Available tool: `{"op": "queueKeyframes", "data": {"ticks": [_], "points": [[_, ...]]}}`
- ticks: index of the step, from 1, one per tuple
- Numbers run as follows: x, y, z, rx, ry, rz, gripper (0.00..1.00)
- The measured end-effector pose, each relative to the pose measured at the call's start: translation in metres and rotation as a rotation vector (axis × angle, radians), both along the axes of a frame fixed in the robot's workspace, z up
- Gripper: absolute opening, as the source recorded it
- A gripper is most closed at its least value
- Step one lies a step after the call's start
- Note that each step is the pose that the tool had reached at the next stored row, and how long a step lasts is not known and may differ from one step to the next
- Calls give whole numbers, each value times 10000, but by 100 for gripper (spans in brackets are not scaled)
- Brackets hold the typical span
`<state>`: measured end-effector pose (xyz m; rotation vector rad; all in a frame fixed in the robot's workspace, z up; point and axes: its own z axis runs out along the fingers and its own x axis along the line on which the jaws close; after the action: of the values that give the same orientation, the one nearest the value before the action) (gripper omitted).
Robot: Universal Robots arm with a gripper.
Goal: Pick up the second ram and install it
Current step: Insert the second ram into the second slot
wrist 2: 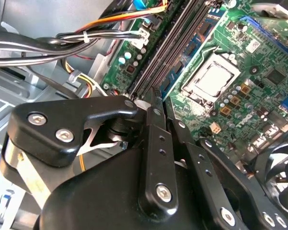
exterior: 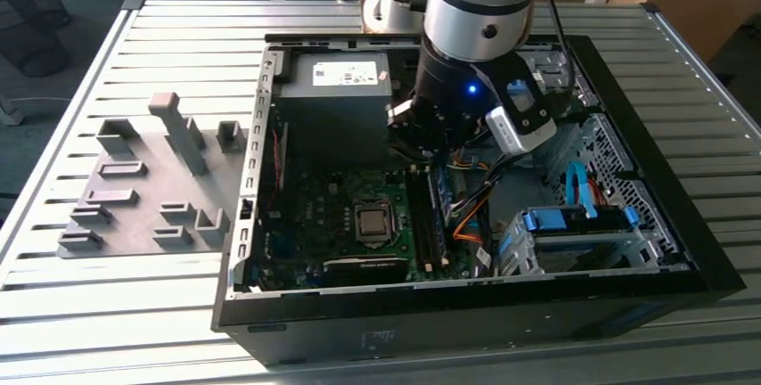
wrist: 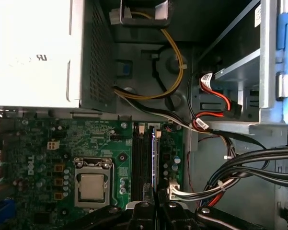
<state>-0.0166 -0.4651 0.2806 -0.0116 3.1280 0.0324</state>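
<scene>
The second ram [wrist: 154, 163] is a thin blue-green stick held on edge in my gripper, above the dark memory slots on the motherboard [wrist: 43, 143]. In the second wrist view its blue face [wrist 2: 189, 52] runs away from my fingertips. My gripper [wrist: 155, 203] [wrist 2: 157, 96] is down inside the open computer case [exterior: 256, 225], its two black fingers [wrist 2: 151, 143] drawn together over the near end of the stick. In the exterior view the arm's wrist [exterior: 458, 109] hangs over the slots and hides the fingers.
The processor socket [wrist: 92, 186] lies next to the slots. Bundled black and coloured cables [wrist: 249, 167] run close by on the other side. A grey power supply [exterior: 339, 73], a blue drive cage [exterior: 576, 225] and a fan [wrist 2: 278, 163] crowd the case. A grey parts fixture [exterior: 143, 180] lies outside it.
</scene>
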Motion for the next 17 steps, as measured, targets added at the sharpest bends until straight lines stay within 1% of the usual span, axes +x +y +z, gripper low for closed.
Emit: {"op": "queueKeyframes", "data": {"ticks": [3, 5, 8, 9, 11, 12, 13, 14, 15, 17], "points": [[-4, -6, -32, 4, 9, -2, 14], [-11, -7, -40, 2, 45, 1, 14], [-12, -7, -53, 2, 167, 0, 14], [-12, -7, -61, 2, 225, -1, 14], [-12, -7, -78, 3, 344, 0, 14], [-12, -7, -87, 2, 415, 0, 14], [-12, -7, -94, 3, 509, -1, 14], [-12, -7, -103, 3, 567, -1, 14], [-11, -7, -110, 3, 584, -1, 14], [-8, -7, -112, -1, 588, -1, 14]]}}
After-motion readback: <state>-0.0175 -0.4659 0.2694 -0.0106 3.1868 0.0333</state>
